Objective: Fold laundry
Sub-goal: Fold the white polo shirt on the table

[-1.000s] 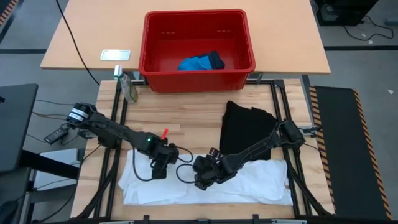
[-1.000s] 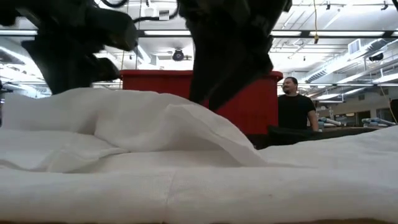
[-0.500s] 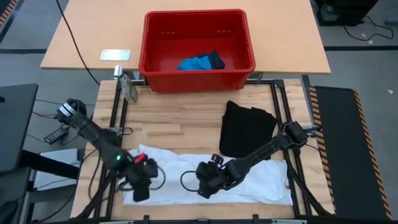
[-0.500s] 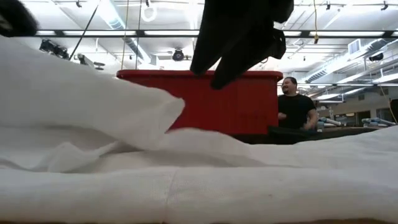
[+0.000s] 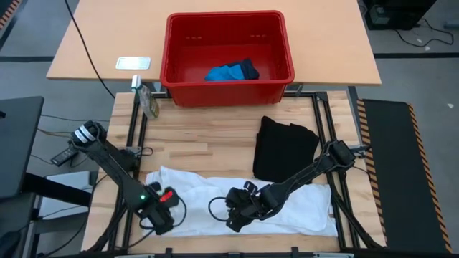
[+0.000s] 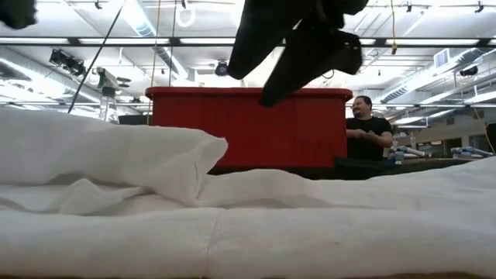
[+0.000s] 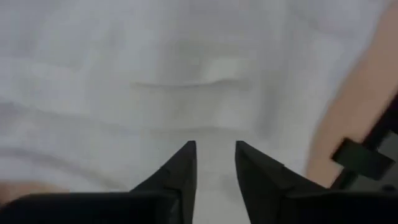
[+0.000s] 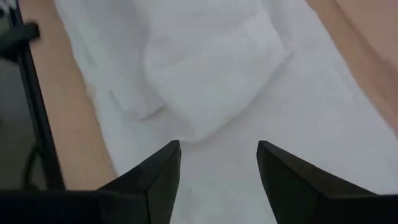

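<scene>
The white garment (image 5: 287, 204) lies spread along the table's near edge, with a rumpled fold (image 6: 116, 159) at its left end. The black shirt (image 5: 285, 149) lies flat behind its right half. The small blue piece (image 5: 228, 72) rests inside the red basket (image 5: 283, 43). My left gripper (image 5: 161, 217) points down over the white garment's left end. Its fingers stand a little apart, with nothing between them (image 7: 216, 146). My right gripper (image 5: 237, 217) slants down over the garment's middle, half open (image 8: 219, 144) above a folded lump (image 8: 211, 68).
The red basket stands on a second table beyond the far edge. A small bottle (image 5: 148, 100) sits at the far left corner, and a flat white device (image 5: 133, 63) lies behind it. Black frame rails (image 5: 323, 122) run along the table's sides. A person (image 6: 368, 136) stands far behind.
My left gripper has swung from the table's middle toward the near left corner, rolling about its pointing line. The white garment's left part rose high as a fold, then sank back down. It now lies narrower, its upper left corner drawn in. My right gripper has barely moved.
</scene>
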`<action>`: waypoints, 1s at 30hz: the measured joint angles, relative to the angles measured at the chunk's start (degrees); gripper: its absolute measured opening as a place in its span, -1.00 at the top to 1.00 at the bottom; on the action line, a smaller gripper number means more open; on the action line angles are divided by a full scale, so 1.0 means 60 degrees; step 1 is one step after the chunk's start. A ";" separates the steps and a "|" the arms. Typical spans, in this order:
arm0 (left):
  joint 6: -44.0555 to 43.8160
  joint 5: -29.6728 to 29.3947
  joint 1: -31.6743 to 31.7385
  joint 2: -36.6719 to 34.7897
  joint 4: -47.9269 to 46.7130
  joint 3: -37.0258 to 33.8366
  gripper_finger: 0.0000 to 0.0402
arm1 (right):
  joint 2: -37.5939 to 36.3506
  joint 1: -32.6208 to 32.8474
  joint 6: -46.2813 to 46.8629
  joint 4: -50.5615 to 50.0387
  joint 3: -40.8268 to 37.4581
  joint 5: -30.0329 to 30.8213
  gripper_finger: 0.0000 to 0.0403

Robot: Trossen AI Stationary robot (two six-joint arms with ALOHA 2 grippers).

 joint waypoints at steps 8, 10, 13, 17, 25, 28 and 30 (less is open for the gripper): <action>-0.1026 -0.0298 0.0392 -0.0848 0.0727 -0.0432 0.37 | 0.0000 -0.0006 0.2459 -0.2379 0.0000 -0.0010 -0.06; -0.1405 -0.0180 0.0395 -0.0738 0.2183 -0.1138 0.43 | 0.0000 -0.0017 0.2469 -0.3244 -0.0078 -0.0258 -0.05; -0.2198 0.0232 0.0395 -0.0479 0.4768 -0.2510 0.53 | 0.0003 -0.0014 0.2941 -0.4211 -0.0482 -0.1061 -0.02; -0.2717 0.0382 0.0660 -0.0159 0.7009 -0.3871 0.67 | 0.0007 0.0131 0.3926 -0.4095 -0.1333 -0.2592 0.01; -0.0391 0.0545 0.2672 -0.0085 0.7131 -0.4427 0.94 | -0.0030 0.0798 0.5349 -0.0753 -0.2291 -0.5533 0.12; 0.1576 0.0409 0.3791 -0.0049 0.6999 -0.4278 0.98 | 0.0002 0.0984 0.5444 -0.0195 -0.2240 -0.5813 0.15; 0.3091 0.0271 0.4599 -0.0014 0.6874 -0.4165 0.97 | 0.0033 0.1042 0.5304 -0.0111 -0.2112 -0.5886 0.16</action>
